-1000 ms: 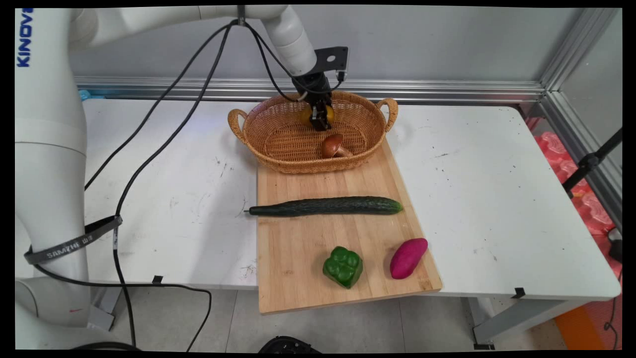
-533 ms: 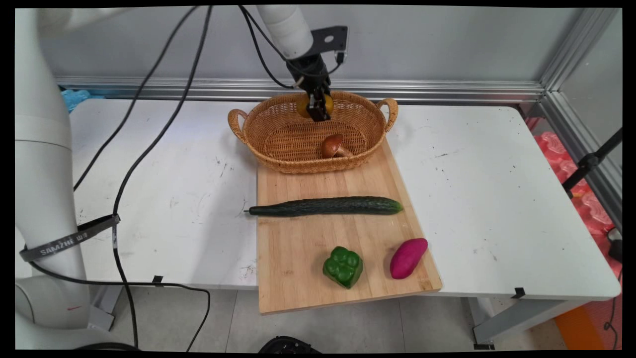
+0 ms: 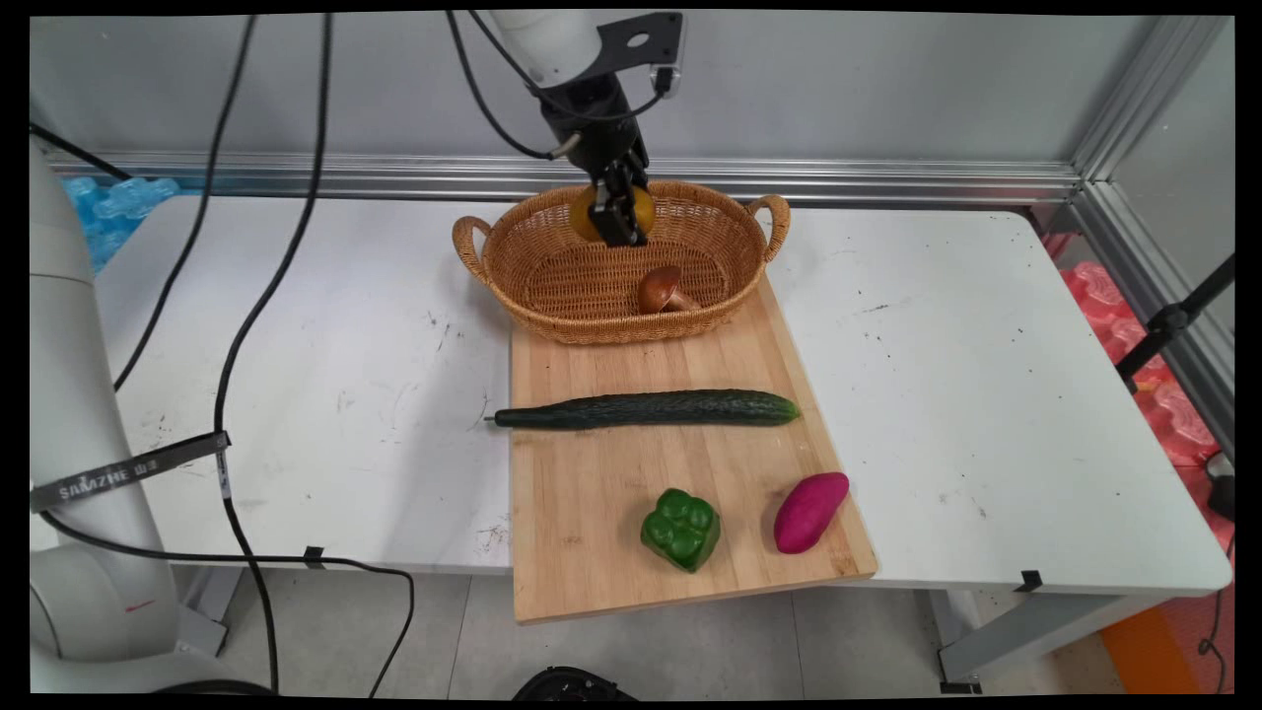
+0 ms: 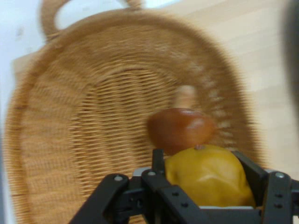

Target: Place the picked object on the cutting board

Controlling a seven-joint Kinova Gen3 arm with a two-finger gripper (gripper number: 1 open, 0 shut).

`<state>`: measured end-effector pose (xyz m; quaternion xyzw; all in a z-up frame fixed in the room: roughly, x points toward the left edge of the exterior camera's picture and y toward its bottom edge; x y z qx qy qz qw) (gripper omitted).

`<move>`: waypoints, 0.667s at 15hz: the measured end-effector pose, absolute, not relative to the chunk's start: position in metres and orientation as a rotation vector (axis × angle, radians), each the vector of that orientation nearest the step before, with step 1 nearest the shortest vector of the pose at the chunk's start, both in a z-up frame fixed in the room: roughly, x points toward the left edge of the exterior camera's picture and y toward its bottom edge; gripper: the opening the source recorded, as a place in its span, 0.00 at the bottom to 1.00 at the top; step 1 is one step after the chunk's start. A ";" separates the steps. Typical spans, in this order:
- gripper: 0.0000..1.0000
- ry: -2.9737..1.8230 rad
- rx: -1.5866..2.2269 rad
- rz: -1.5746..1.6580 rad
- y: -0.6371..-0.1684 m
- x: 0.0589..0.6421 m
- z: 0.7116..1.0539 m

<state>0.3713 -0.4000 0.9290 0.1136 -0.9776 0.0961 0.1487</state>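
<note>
In the main view we see the black gripper (image 3: pixel 618 219) hanging above the far half of the wicker basket (image 3: pixel 513 281), its jaws pinching a round yellow-orange fruit (image 3: pixel 590 214), perhaps an orange or a yellow pepper; we cannot tell which. The fruit is clear of the basket floor, in front of the rear inner wall. A brown mushroom (image 3: pixel 660 290) lies inside the basket toward its near right side, well below the gripper. The basket sits at the far end of a wooden cutting board (image 3: pixel 592 532), on which a long cucumber (image 3: pixel 651 408) lies crosswise, with a green bell pepper (image 3: pixel 680 529) and a purple sweet potato (image 3: pixel 809 511) nearer the front edge. In the hand view the yellow fruit (image 4: pixel 208 175) sits between the two fingers (image 4: pixel 250 172), one on each flank, filling the gap, with the mushroom (image 4: pixel 181 127) and the basket's weave (image 4: pixel 84 140) beyond it. We judge the fruit light, smooth-skinned and fairly firm, so somewhat slippery; holding it across its widest part, as here, looks the surest grip.
</note>
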 end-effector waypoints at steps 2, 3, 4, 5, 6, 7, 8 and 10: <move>0.00 -2.807 0.287 0.216 -0.379 0.367 0.941; 0.00 -2.806 0.261 0.184 -0.368 0.366 0.946; 0.00 -2.804 0.237 0.159 -0.359 0.366 0.950; 0.00 -2.803 0.222 0.143 -0.353 0.366 0.952; 0.00 -2.802 0.195 0.119 -0.344 0.366 0.955; 0.00 -2.800 0.163 0.093 -0.335 0.366 0.957; 0.00 -2.797 0.130 0.069 -0.326 0.367 0.958; 0.00 -2.792 0.080 0.038 -0.314 0.368 0.959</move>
